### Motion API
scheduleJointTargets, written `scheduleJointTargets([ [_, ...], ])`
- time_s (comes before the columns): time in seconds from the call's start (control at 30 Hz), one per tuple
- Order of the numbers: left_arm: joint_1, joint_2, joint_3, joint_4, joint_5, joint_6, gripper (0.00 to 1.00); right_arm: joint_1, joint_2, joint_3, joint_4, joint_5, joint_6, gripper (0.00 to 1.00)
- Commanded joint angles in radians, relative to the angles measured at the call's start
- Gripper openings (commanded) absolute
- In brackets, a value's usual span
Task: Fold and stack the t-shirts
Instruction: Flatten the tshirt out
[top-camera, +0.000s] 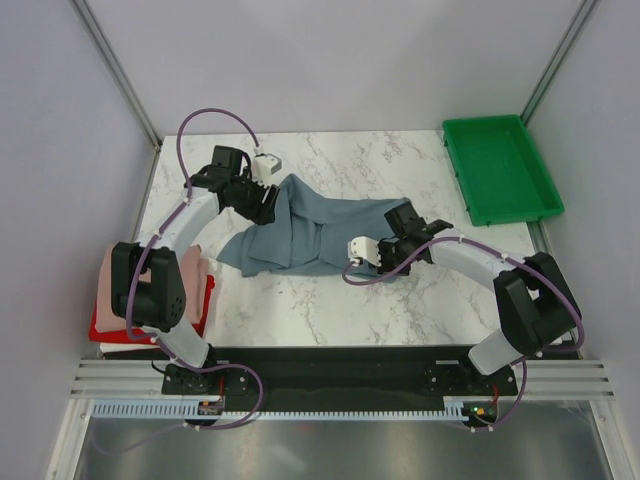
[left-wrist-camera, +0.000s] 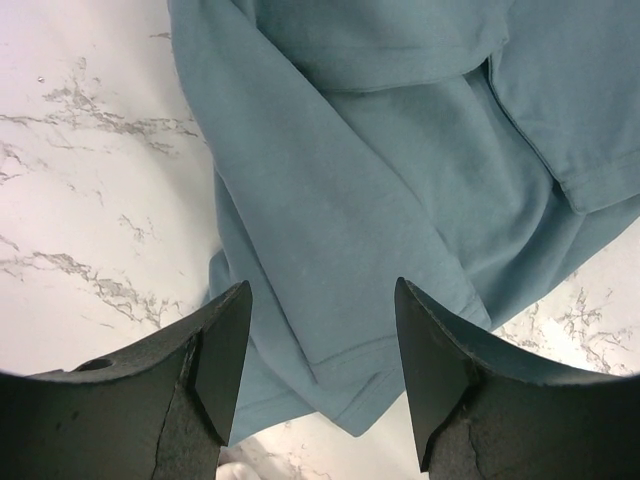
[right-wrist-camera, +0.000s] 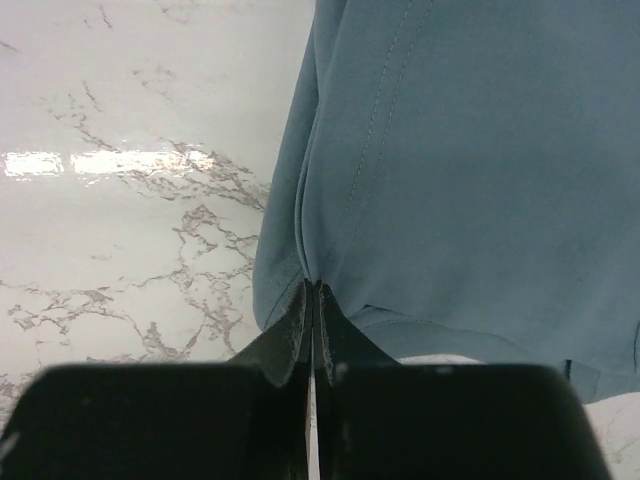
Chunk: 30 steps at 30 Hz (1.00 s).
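A slate blue-grey t-shirt lies crumpled and partly folded over itself in the middle of the marble table. My left gripper hovers open over its far-left edge; in the left wrist view the open jaws straddle a hemmed corner of the shirt without touching it. My right gripper is at the shirt's near-right edge. In the right wrist view it is shut on a fold of the shirt. Folded pale pink, red and white t-shirts sit stacked at the table's near-left edge.
A green plastic tray stands at the far right corner of the table. Grey walls and metal posts enclose the table on three sides. The left arm's elbow hangs over the folded stack.
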Motion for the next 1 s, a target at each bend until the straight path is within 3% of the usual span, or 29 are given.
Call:
scheduleJointTargets([
  [0.0,-0.001,-0.061,0.004,0.03,-0.019,-0.006,0.66,0.007,-0.028,0.025,-0.005,0.0,0.002,0.0],
  [0.17,0.0,-0.115,-0.027,-0.046,-0.055,0.043,0.7,0.003,-0.093,0.137,-0.01,0.053,0.062,0.0],
  [0.37,0.0,-0.118,-0.056,-0.142,-0.062,0.024,0.72,0.003,-0.061,0.298,0.021,0.145,0.213,0.0],
  [0.6,0.011,-0.093,-0.128,-0.148,-0.098,0.031,0.63,0.003,-0.027,0.387,0.02,0.156,0.255,0.0],
  [0.83,0.031,-0.086,-0.151,-0.156,-0.03,0.05,0.53,0.003,-0.016,0.415,0.016,0.176,0.257,0.0],
  [0.97,-0.032,-0.115,-0.136,-0.16,-0.022,0.059,0.56,0.0,0.001,0.412,0.032,0.208,0.257,0.0],
])
